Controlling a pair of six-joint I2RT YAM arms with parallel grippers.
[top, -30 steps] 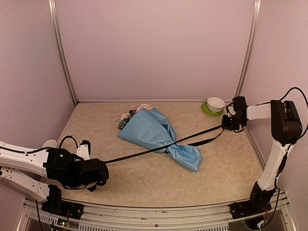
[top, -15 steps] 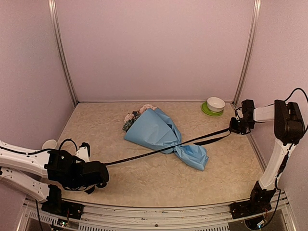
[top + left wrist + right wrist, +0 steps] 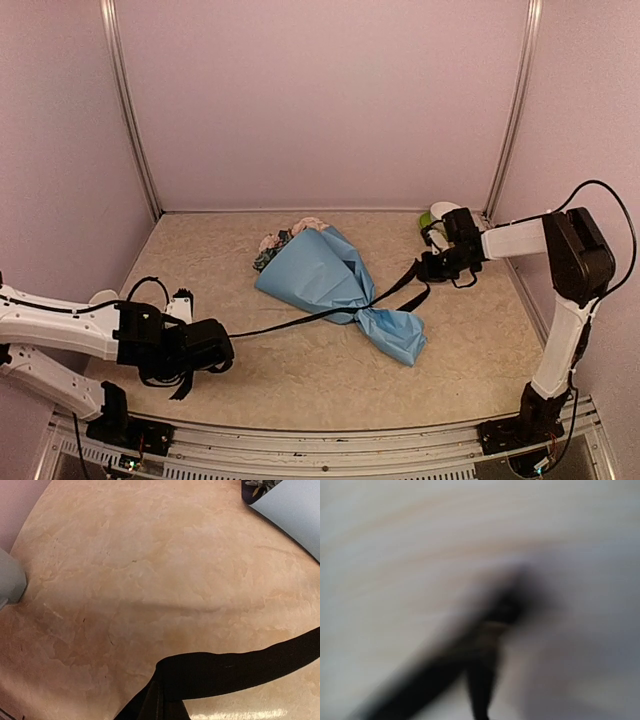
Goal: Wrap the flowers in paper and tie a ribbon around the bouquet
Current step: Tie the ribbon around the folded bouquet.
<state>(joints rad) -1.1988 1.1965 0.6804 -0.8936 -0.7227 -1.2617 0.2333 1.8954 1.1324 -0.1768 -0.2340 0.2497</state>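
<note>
- Near and well to the left of the bouquet [image 3: 320,275], the left gripper [image 3: 222,343] has its fingers pressed together on one end of the ribbon [image 3: 290,322]. Its wrist view shows the black strip folding where it enters the grip.
- The ribbon runs slightly slack from that grip to the bouquet's narrow waist, crosses it and goes on to the right. It looks flat, floppy and light, so it would likely slide through a loose pinch and is best held close to its ends.
- The bouquet lies on its side on the table [image 3: 300,385], with the flowers [image 3: 285,240] poking from its wide far-left end. The paper [image 3: 335,270] looks thin and easily creased and the blooms easily crushed, so any pull belongs at the waist.
- Right of the bouquet, the right gripper [image 3: 428,268] pinches the ribbon's other end, with a slack loop hanging beside it. Its own wrist view is too blurred to read.
</note>
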